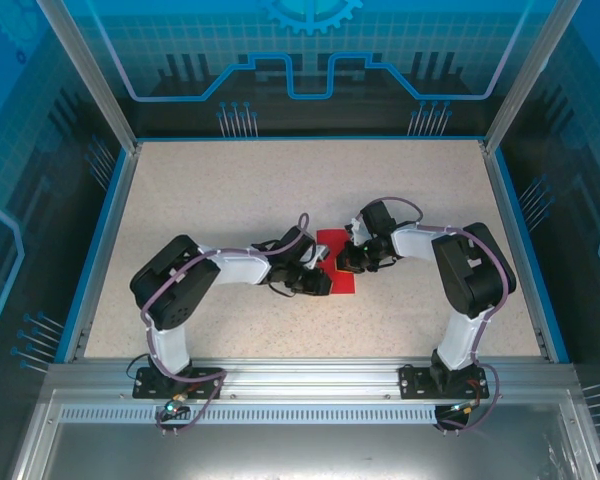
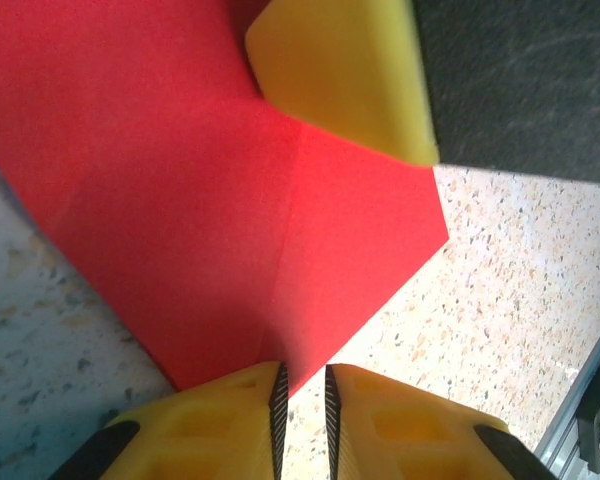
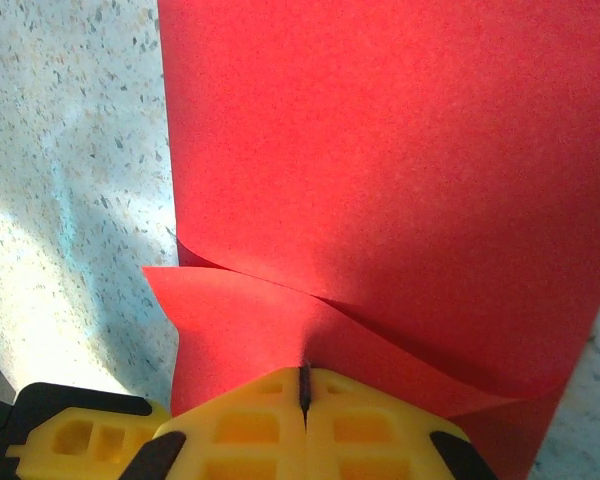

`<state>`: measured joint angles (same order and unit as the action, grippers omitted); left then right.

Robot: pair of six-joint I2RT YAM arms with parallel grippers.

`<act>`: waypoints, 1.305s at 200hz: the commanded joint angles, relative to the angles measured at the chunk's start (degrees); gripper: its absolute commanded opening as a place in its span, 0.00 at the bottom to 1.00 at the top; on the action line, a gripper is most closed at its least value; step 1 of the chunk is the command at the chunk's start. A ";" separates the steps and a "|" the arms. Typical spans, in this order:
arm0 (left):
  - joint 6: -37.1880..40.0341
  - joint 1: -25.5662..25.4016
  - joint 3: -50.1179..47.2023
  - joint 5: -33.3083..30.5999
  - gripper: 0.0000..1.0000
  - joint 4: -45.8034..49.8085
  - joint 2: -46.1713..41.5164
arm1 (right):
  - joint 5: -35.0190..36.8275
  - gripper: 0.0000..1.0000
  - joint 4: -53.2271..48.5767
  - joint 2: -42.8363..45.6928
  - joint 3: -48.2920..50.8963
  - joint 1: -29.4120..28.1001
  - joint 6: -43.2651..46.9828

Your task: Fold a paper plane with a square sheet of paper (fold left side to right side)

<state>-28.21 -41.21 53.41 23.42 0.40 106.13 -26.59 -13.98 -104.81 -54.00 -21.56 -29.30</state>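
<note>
The square sheet of paper [image 1: 333, 243] lies bright red at mid-table, partly folded, with one layer curling over another [image 3: 380, 150]. My right gripper [image 1: 346, 264] comes in from the right and is shut on a lifted fold of the sheet [image 3: 303, 375]. In the left wrist view one of its yellow fingers [image 2: 350, 70] rests over the paper [image 2: 180, 180]. My left gripper [image 1: 318, 282] sits at the sheet's near left corner; its jaws stand a narrow gap apart [image 2: 303, 400], with the paper's corner tip reaching just into that gap and table showing between them.
Speckled beige tabletop [image 1: 230, 200] surrounds the sheet, with blue edging and glass walls [image 1: 310, 60] on three sides. An aluminium rail [image 1: 300, 375] carrying both arm bases runs along the near edge.
</note>
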 commanded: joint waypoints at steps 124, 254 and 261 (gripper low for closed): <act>-1.26 1.86 1.09 1.51 0.13 2.95 -3.52 | 1.80 0.02 -3.85 -2.04 0.08 -0.65 1.08; -1.32 1.88 -1.14 -2.39 0.08 3.80 1.74 | -0.04 0.02 -4.25 6.44 1.62 -0.61 6.03; -1.33 1.83 -1.37 -2.48 0.08 3.85 1.72 | -0.49 0.02 -4.52 7.20 2.07 -0.74 6.55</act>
<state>-30.06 -39.57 54.39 23.24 2.15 106.87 -26.50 -15.57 -101.69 -53.45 -21.76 -26.15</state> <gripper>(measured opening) 0.086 0.042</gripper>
